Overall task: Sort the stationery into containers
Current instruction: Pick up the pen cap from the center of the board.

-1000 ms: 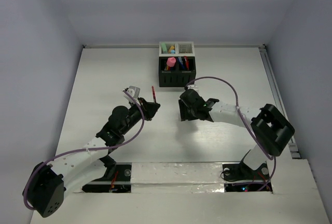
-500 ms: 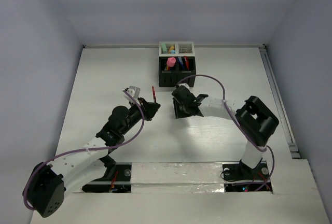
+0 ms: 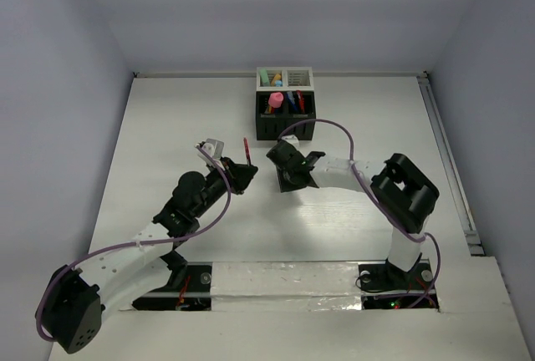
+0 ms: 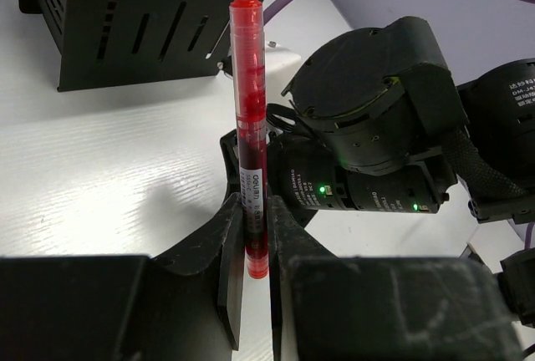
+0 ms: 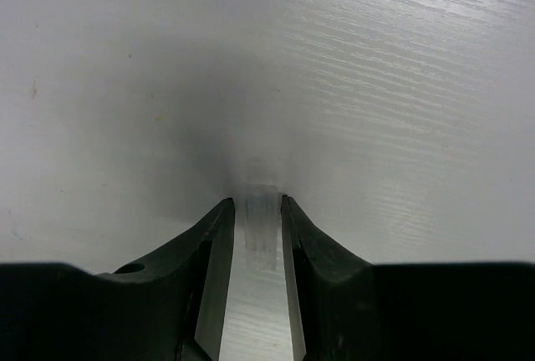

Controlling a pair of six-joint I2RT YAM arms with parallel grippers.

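On the table in the overhead view, the left gripper (image 3: 240, 175) is clamped on a red pen (image 3: 247, 150) that stands close to upright. The black box (image 3: 286, 127) lies ahead of it and to its right, with the white box (image 3: 299, 78) joined on behind. The black one holds a pink marker (image 3: 276, 99) and some thin pens. The white one shows a pale marker (image 3: 263, 75) in its left compartment. The right gripper (image 3: 288, 181) points down at the table, just beside the left one and nearer the boxes.

From the left wrist, the pen's long axis runs straight out from the fingers pinching its lower end, white tip away. The black box sits beyond, up and to the left.

From the right wrist, a small white bit (image 5: 259, 223) lies flat between the narrowed fingers (image 5: 216, 240) – lengthwise along them. Whether they pinch it yet I cannot tell.

The pen's path to the box probably passes close by the right arm – a risk of contact.
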